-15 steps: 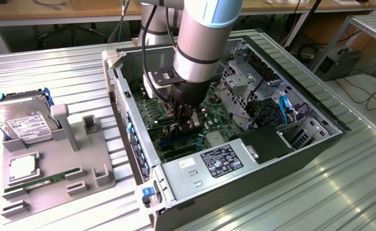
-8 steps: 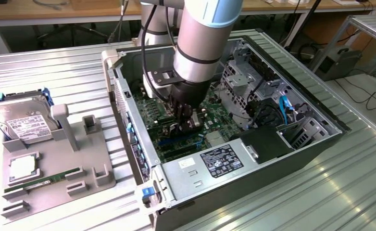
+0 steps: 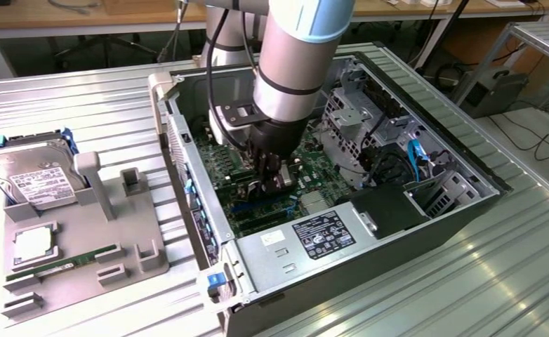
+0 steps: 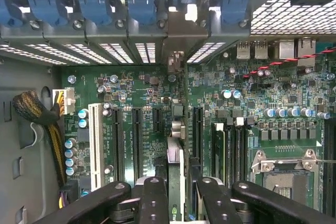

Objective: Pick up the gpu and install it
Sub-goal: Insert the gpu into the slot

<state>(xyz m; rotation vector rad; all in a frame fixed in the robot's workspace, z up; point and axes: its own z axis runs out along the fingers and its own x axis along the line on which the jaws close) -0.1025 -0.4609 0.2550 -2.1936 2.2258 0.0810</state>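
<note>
Black fingers (image 4: 157,198) of the tool (image 4: 176,192) are seen clamped narrowly on the thin dark gpu card (image 4: 176,163), held edge-on directly below the tool over the green motherboard (image 4: 252,108) inside the open grey computer case (image 3: 387,225).

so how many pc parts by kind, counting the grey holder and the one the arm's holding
hard drive: 1
cpu: 1
memory stick: 1
gpu: 1
total: 4
</note>
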